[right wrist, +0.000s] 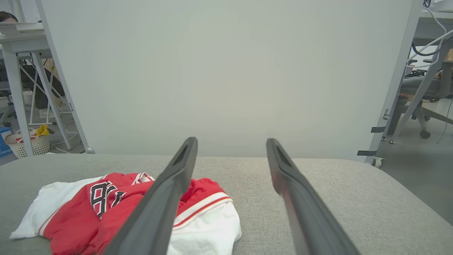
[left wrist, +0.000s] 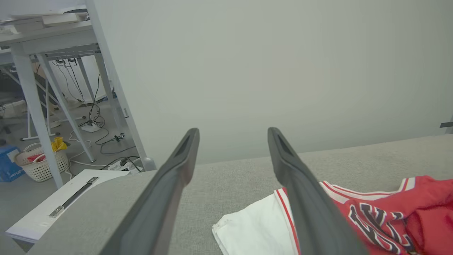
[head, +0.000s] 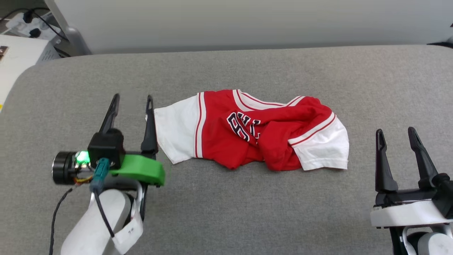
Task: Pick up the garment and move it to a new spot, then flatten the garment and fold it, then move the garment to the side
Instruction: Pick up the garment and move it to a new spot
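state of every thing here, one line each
garment: crumpled, unfolded, lying on the grey surface, not held
left gripper: open, empty, raised high above the table
right gripper: open, empty, apart from the garment

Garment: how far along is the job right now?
Nothing looks done: the garment lies crumpled and unfolded on the grey surface. In hand: the left gripper, open, is raised high above the table; the right gripper, open, stands apart from the garment. Left: pick up, relocate, flatten, fold, move aside.
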Robot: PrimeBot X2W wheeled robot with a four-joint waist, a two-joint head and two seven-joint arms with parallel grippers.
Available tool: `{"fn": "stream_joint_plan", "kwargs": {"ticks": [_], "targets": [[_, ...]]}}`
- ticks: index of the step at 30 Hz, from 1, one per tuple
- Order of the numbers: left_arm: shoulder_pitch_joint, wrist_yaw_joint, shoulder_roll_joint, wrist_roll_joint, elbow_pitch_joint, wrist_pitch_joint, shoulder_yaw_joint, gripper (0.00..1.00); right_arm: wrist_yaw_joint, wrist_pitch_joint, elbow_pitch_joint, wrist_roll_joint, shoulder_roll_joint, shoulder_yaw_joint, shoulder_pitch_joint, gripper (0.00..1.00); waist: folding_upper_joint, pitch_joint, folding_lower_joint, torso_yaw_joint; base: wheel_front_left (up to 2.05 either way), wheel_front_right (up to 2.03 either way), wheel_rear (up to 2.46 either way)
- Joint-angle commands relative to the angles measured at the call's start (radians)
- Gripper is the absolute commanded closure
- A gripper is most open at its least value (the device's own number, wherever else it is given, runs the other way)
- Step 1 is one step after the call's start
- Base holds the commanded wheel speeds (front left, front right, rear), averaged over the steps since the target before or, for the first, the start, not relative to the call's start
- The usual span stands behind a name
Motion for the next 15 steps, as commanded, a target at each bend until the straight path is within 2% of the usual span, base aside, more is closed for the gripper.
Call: {"fn": "stream_joint_plan", "kwargs": {"ticks": [1, 6, 15], "targets": [[0.059, -0.002, -0.008, 0.019, -0.011, -0.005, 0.032, 0.0, -0.001, -0.005, 0.009, 0.008, 0.0, 0.002, 0.021, 0.0, 0.0, -0.046, 0.0001, 0.037, 0.0, 0.0, 0.0], [0.2, -0.035, -0.046, 0.063, -0.033, -0.005, 0.128, 0.0, -0.001, -0.005, 0.035, 0.034, 0.0, 0.007, 0.05, 0.0, 0.0, -0.073, 0.0001, 0.052, 0.0, 0.0, 0.0], [0.363, -0.125, -0.139, 0.141, -0.042, -0.005, 0.244, 0.0, -0.001, -0.005, 0.097, 0.041, 0.0, 0.036, 0.093, 0.0, 0.0, -0.108, 0.0001, 0.06, 0.0, 0.0, 0.0]]}}
